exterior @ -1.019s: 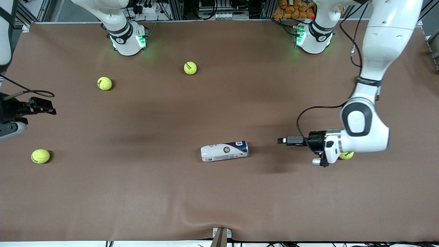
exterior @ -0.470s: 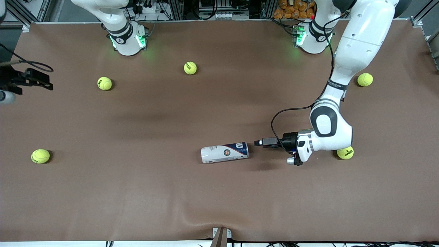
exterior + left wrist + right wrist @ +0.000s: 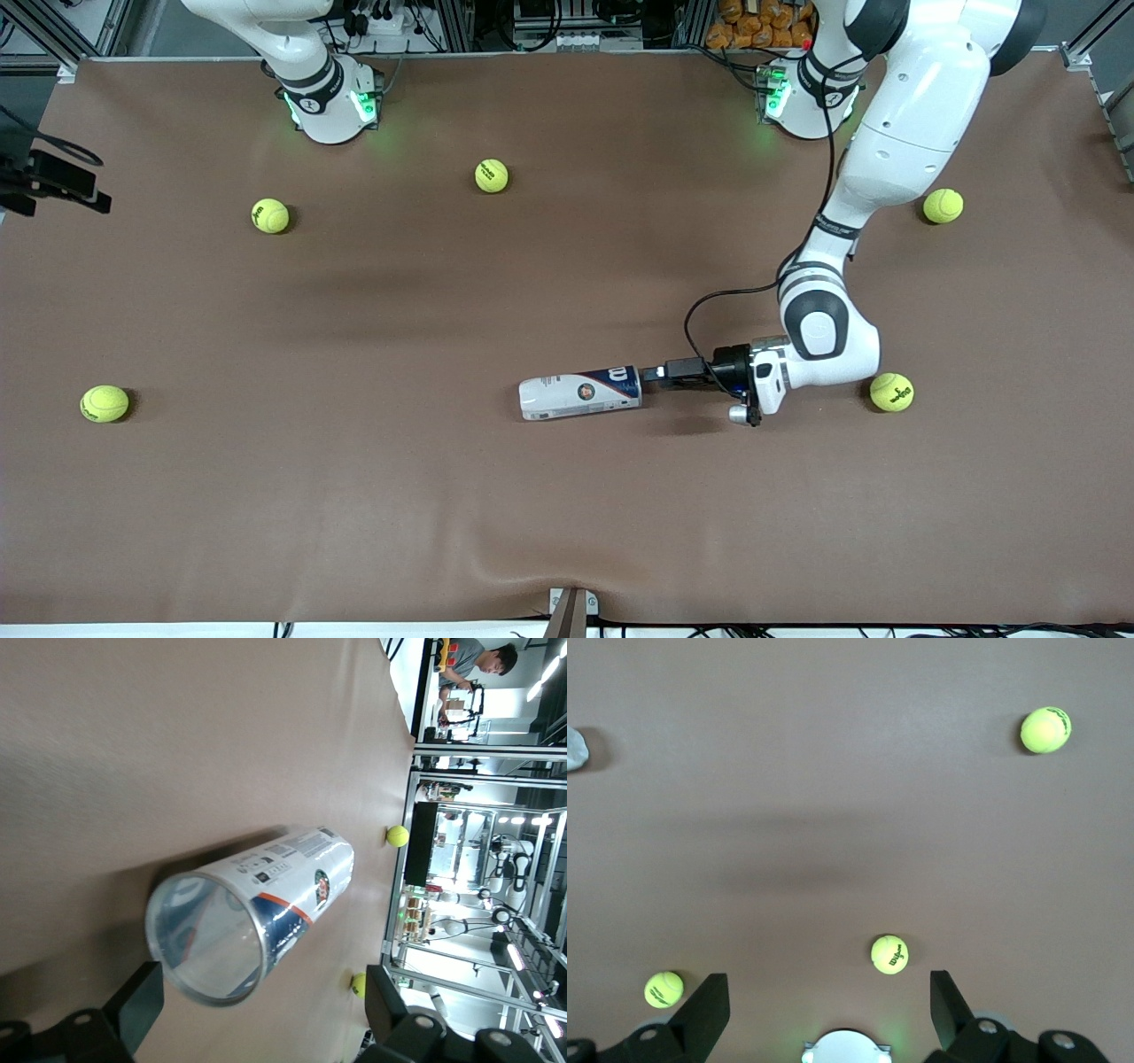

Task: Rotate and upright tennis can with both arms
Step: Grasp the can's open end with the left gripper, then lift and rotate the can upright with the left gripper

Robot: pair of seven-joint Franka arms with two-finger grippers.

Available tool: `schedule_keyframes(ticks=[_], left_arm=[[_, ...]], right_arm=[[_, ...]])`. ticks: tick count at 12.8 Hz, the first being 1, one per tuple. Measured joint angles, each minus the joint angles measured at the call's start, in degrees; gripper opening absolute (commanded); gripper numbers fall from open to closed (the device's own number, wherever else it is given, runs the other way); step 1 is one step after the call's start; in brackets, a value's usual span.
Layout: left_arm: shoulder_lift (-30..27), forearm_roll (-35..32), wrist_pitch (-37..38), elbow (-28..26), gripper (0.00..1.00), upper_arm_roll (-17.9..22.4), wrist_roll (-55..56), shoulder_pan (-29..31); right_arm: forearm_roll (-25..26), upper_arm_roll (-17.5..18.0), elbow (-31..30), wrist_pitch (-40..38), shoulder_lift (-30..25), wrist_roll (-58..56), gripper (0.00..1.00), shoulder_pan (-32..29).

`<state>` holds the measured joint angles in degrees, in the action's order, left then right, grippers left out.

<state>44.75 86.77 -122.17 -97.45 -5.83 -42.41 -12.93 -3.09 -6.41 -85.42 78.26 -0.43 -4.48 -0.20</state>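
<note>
The tennis can (image 3: 580, 394) lies on its side on the brown table (image 3: 567, 514), white end toward the right arm's end, blue end toward the left arm's end. My left gripper (image 3: 653, 374) is low at the can's blue end and open. In the left wrist view the can (image 3: 292, 877) points its silver rim (image 3: 257, 970) at the camera, and the rim sits between the open fingers (image 3: 142, 1001) of the left gripper (image 3: 261, 1001), with no contact that I can see. My right gripper (image 3: 84, 190) hangs open over the table's edge at the right arm's end, and the right gripper (image 3: 826, 1005) holds nothing.
Several yellow-green tennis balls lie scattered, one (image 3: 891, 392) beside the left arm's wrist, others (image 3: 943, 206) (image 3: 492, 175) nearer the bases. One more ball (image 3: 104, 403) lies toward the right arm's end. The right wrist view shows a ball (image 3: 889, 954) near the green-lit base (image 3: 846, 1047).
The left arm has swept in toward the can, bringing its open gripper up to the blue end. The right gripper has drifted along the table's edge toward the bases. The can has not moved.
</note>
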Motion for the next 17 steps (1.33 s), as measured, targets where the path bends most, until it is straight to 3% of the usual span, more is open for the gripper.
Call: schedule_keyframes(ticks=[2, 3, 6, 7, 11, 14, 17], left_arm=[[0.49, 0.86, 0.00, 0.47, 0.88, 0.00, 0.00, -0.71], [0.66, 0.93, 0.00, 0.80, 0.76, 0.00, 0.00, -0.84], [1.27, 0.95, 0.00, 1.39, 0.75, 0.00, -0.01, -1.06], [1.93, 0.98, 0.00, 1.97, 0.70, 0.00, -0.01, -1.33], [3.52, 1.09, 0.00, 3.71, 0.11, 0.01, -0.06, -1.88], [3.52, 1.09, 0.00, 4.03, 0.00, 0.03, -0.07, -1.88], [3.51, 1.15, 0.32, 4.60, 0.00, -0.02, -0.11, -1.87]], right_arm=[[0.00, 1.71, 0.01, 0.73, -0.83, 0.98, 1.00, -1.26], [0.00, 3.34, 0.02, 0.97, -0.86, 0.98, 1.00, -2.74], [0.66, 5.10, 0.24, 1.39, -0.87, 0.98, 1.00, -3.74], [0.86, 5.27, 0.52, 1.64, -0.87, 0.98, 1.00, -3.73], [1.28, 5.39, 0.95, 2.10, -0.87, 0.98, 1.00, -3.74], [1.57, 5.18, 0.94, 5.10, -0.86, 1.00, 1.00, -3.88], [1.64, 5.08, 0.91, 5.58, -0.73, 1.41, 1.00, -3.99]])
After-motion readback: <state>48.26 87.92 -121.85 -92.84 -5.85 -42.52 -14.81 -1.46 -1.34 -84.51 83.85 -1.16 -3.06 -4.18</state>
